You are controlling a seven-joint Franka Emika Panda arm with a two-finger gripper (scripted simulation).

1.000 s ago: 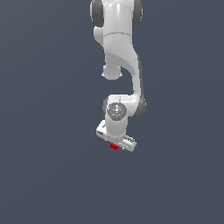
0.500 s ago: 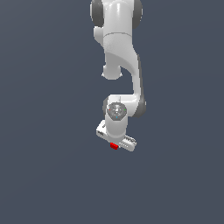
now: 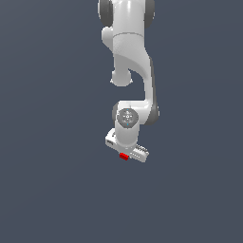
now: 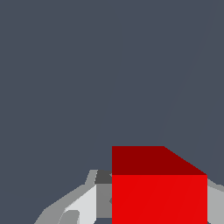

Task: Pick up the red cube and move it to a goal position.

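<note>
Exterior view, lower centre: gripper [image 3: 125, 154] points down, cube [image 3: 124, 156] showing red just under the white hand. Wrist view: cube [image 4: 159, 192] fills the lower right of frame, a grey finger [image 4: 83, 203] flanking each side, touching. Jaws narrow, clamped on the cube. No goal marker visible. Judgement: carry phase; keep squeeze constant, move smoothly, avoid wrist twist so the cube doesn't slip.

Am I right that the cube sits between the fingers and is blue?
Not quite: the cube is red, not blue. The wrist view shows its bright red faces close up, with a grey finger on either side, and the exterior view shows the same red under the gripper. It does sit between the fingers.
</note>
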